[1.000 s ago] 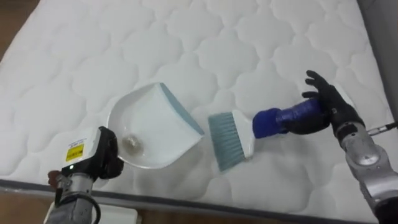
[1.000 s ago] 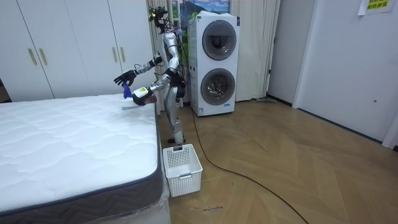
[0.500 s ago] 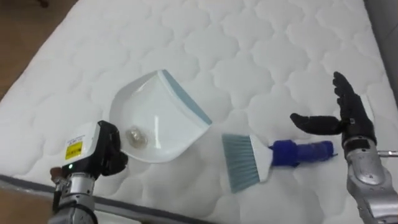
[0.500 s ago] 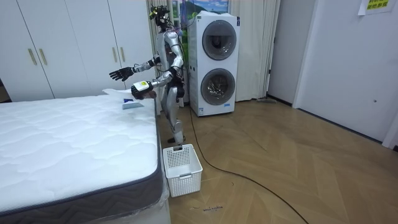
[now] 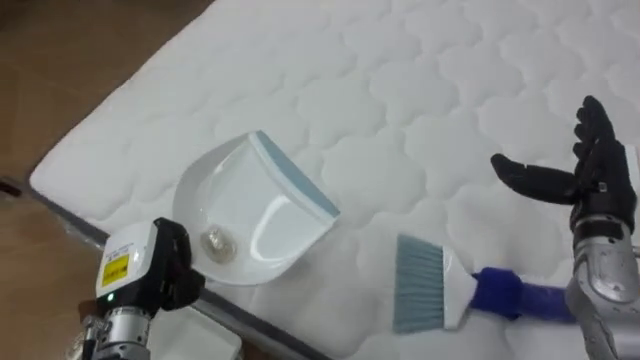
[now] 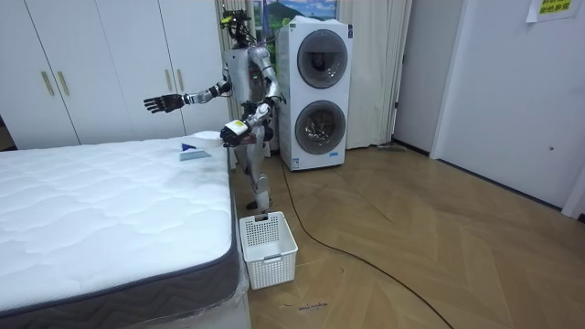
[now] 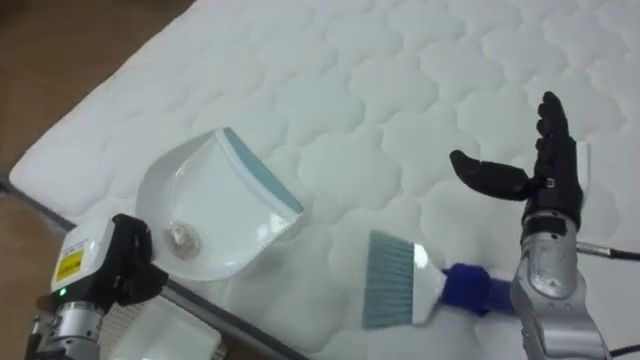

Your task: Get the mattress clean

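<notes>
1. Gripping the dustpan [image 5: 255, 205] by its handle, the left hand [image 5: 172, 268] has its fingers curled round it; a small ball of litter [image 5: 214, 239] lies inside, and a tilt could spill it onto the bed [image 5: 420, 80]
2. The brush [image 5: 450, 295] lies loose on the bed near its edge; a nudge could knock it off
3. The right hand [image 5: 597, 180] hovers above it, fingers spread, empty

white basket [image 6: 268, 247]: on wood floor [image 6: 411, 247] | stacked washer-dryer [image 6: 315, 91]: at back | white wardrobe [image 6: 101, 68]: room view's left
</notes>
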Robot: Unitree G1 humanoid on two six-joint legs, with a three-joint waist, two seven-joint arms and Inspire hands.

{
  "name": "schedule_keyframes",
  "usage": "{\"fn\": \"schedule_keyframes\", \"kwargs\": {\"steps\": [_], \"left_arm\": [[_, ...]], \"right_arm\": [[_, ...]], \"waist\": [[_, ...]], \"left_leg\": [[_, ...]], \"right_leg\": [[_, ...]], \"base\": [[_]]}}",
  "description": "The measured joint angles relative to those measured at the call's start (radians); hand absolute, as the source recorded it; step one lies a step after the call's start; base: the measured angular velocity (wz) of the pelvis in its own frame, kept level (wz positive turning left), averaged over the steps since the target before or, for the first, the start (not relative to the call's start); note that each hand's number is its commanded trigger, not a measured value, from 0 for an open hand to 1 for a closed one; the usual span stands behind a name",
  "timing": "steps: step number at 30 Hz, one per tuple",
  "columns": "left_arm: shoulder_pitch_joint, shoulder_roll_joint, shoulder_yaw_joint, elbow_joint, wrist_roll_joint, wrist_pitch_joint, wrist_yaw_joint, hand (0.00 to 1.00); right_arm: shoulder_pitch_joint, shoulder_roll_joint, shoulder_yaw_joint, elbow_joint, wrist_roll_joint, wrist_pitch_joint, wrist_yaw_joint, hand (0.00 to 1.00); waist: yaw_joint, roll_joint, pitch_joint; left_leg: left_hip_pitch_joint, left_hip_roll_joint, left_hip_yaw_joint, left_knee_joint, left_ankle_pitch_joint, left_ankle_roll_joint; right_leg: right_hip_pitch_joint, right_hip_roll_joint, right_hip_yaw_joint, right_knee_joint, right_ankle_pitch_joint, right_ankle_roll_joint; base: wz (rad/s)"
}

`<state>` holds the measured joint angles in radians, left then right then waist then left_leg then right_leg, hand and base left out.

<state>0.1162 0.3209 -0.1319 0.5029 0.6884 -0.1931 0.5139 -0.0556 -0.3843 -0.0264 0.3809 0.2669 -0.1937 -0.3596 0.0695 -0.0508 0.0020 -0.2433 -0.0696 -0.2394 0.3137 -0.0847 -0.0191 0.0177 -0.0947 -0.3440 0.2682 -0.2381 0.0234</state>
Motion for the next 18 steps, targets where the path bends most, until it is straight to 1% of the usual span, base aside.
{"fn": "schedule_keyframes", "kwargs": {"steps": [1, 2, 3, 4, 5, 6, 7, 8, 9, 10, 11, 12, 13, 14, 15, 16, 18], "left_arm": [[-0.011, -0.001, 0.003, 0.001, -0.009, 0.0, 0.0, 1.0], [-0.017, -0.003, 0.003, 0.001, -0.009, 0.0, 0.0, 1.0], [-0.038, -0.015, 0.002, 0.003, -0.01, 0.0, -0.002, 1.0], [-0.046, -0.029, 0.01, 0.003, -0.01, -0.002, -0.006, 1.0], [-0.045, -0.028, 0.013, 0.004, -0.01, -0.002, -0.008, 1.0], [-0.045, -0.027, 0.023, 0.008, -0.01, -0.002, -0.014, 1.0], [-0.049, -0.027, 0.037, 0.008, -0.009, -0.003, -0.021, 1.0], [-0.05, -0.028, 0.041, 0.007, -0.009, -0.003, -0.023, 1.0], [-0.052, -0.028, 0.042, 0.007, -0.009, -0.003, -0.027, 1.0], [-0.052, -0.028, 0.042, 0.007, -0.008, -0.003, -0.03, 1.0], [-0.052, -0.027, 0.043, 0.008, -0.008, -0.003, -0.031, 1.0], [-0.053, -0.027, 0.043, 0.008, -0.009, -0.001, -0.037, 1.0], [-0.058, -0.028, 0.041, 0.008, -0.008, -0.001, -0.04, 1.0], [-0.06, -0.029, 0.04, 0.008, -0.008, -0.001, -0.04, 1.0], [-0.061, -0.033, 0.04, 0.007, -0.008, -0.001, -0.04, 1.0], [-0.06, -0.035, 0.04, 0.007, -0.009, -0.001, -0.04, 1.0], [-0.058, -0.035, 0.043, 0.007, -0.009, -0.001, -0.04, 1.0]], "right_arm": [[0.0, -0.001, -0.001, 0.0, -0.001, -0.004, -0.026, 0.0], [-0.002, -0.001, -0.006, 0.001, 0.0, -0.013, -0.036, 0.0], [-0.009, -0.01, -0.028, 0.001, 0.0, -0.038, -0.053, 0.0], [-0.018, -0.005, -0.045, 0.009, -0.001, -0.043, -0.068, 0.0], [-0.017, 0.002, -0.044, 0.013, -0.001, -0.042, -0.074, 0.0], [-0.019, 0.015, -0.044, 0.013, -0.001, -0.042, -0.073, 0.0], [-0.021, 0.023, -0.043, 0.012, -0.001, -0.042, -0.059, 0.0], [-0.022, 0.024, -0.043, 0.012, -0.001, -0.042, -0.049, 0.0], [-0.023, 0.022, -0.046, 0.011, 0.0, -0.042, -0.033, 0.0], [-0.027, 0.023, -0.045, 0.005, 0.0, -0.042, -0.026, 0.0], [-0.034, 0.024, -0.044, 0.005, -0.002, -0.042, -0.021, 0.0], [-0.047, 0.025, -0.043, 0.005, -0.003, -0.043, -0.01, 0.0], [-0.052, 0.025, -0.043, 0.005, -0.003, -0.044, -0.008, 0.0], [-0.052, 0.025, -0.043, 0.005, -0.003, -0.044, -0.008, 0.0], [-0.052, 0.025, -0.043, 0.005, -0.002, -0.044, -0.009, 0.0], [-0.051, 0.025, -0.043, 0.005, -0.001, -0.044, -0.009, 0.0], [-0.05, 0.025, -0.042, 0.005, -0.001, -0.044, -0.009, 0.0]], "waist": [[0.014, -0.012, 0.0002], [0.016, -0.016, -0.0009], [-0.007, -0.013, 0.0055], [-0.013, -0.011, 0.0171], [-0.012, -0.009, 0.0154], [-0.016, -0.01, 0.0168], [-0.029, -0.012, 0.0186], [-0.039, -0.011, 0.0197], [-0.059, -0.01, 0.0202], [-0.063, -0.007, 0.0203], [-0.063, -0.005, 0.0219], [-0.067, -0.003, 0.0229], [-0.075, -0.001, 0.0224], [-0.076, 0.0, 0.0223], [-0.074, 0.004, 0.0198], [-0.069, 0.01, 0.017], [-0.055, 0.014, 0.0142]], "left_leg": [[-0.002, -0.005, -0.028, -0.045, 0.041, -0.014], [-0.005, -0.006, -0.031, -0.083, 0.072, -0.018], [-0.027, 0.008, 0.057, -0.128, 0.132, -0.003], [-0.063, 0.047, 0.245, -0.022, 0.075, 0.046], [-0.065, 0.069, 0.336, 0.049, 0.025, 0.053], [-0.059, 0.123, 0.459, 0.157, -0.061, 0.059], [-0.049, 0.179, 0.542, 0.223, -0.115, 0.049], [-0.044, 0.203, 0.576, 0.247, -0.135, 0.037], [-0.045, 0.236, 0.621, 0.266, -0.158, 0.028], [-0.058, 0.242, 0.653, 0.248, -0.166, 0.039], [-0.065, 0.241, 0.652, 0.236, -0.168, 0.042], [-0.073, 0.221, 0.632, 0.207, -0.162, 0.056], [-0.079, 0.192, 0.602, 0.179, -0.147, 0.067], [-0.08, 0.179, 0.59, 0.167, -0.137, 0.07], [-0.074, 0.163, 0.59, 0.145, -0.124, 0.078], [-0.067, 0.149, 0.592, 0.125, -0.114, 0.084], [-0.054, 0.13, 0.587, 0.099, -0.103, 0.09]], "right_leg": [[-0.008, 0.012, -0.01, 0.001, -0.01, -0.018], [-0.011, 0.012, -0.029, -0.008, -0.012, -0.021], [-0.013, 0.0, -0.112, -0.038, -0.012, -0.027], [-0.018, -0.013, -0.199, -0.028, -0.018, -0.037], [-0.013, -0.013, -0.233, -0.029, -0.02, -0.039], [-0.005, -0.008, -0.303, -0.029, -0.024, -0.044], [-0.002, -0.003, -0.368, -0.02, -0.035, -0.048], [-0.003, -0.003, -0.401, -0.006, -0.045, -0.047], [-0.008, -0.007, -0.454, 0.023, -0.065, -0.044], [-0.013, -0.011, -0.479, 0.052, -0.078, -0.041], [-0.018, -0.011, -0.485, 0.062, -0.083, -0.04], [-0.022, -0.012, -0.488, 0.069, -0.085, -0.039], [-0.026, -0.019, -0.471, 0.079, -0.087, -0.037], [-0.027, -0.025, -0.459, 0.084, -0.088, -0.036], [-0.031, -0.036, -0.44, 0.097, -0.089, -0.034], [-0.032, -0.048, -0.431, 0.112, -0.091, -0.029], [-0.032, -0.063, -0.42, 0.13, -0.093, -0.026]], "base": [[0.96], [1.37], [1.56], [1.53], [1.27], [1.22], [1.36], [1.53], [1.36], [1.18], [0.92], [1.0], [1.03], [0.96], [0.73], [0.6], [0.33]]}}
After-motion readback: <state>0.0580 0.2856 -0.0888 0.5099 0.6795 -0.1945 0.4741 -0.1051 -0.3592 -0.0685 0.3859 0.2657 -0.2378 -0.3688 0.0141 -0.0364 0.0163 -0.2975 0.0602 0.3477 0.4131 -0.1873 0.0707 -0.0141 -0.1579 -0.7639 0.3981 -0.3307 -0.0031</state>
